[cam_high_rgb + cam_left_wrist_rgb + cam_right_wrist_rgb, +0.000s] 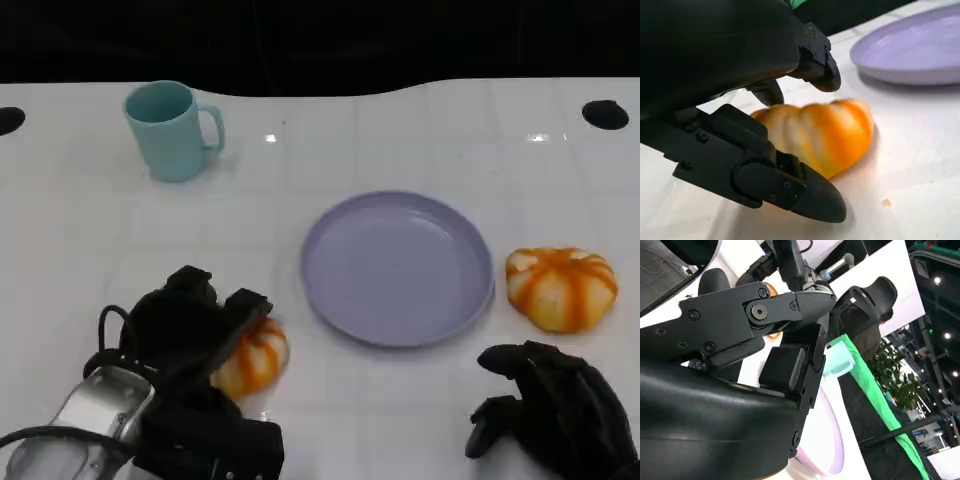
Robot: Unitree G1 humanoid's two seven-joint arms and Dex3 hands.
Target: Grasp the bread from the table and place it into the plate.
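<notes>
Where left hand (190, 325) fingers (790, 187) straddle bread (255, 358), contact unclear; right hand (555, 410) curled, empty.

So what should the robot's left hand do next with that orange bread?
Probably close its fingers on the bread. The left hand already sits around it, the bread still lies on the table, and the purple plate beside it is empty.

two breads (252, 360) (560, 288), one plate (397, 268), one mug (172, 131), seemingly nothing else.
</notes>
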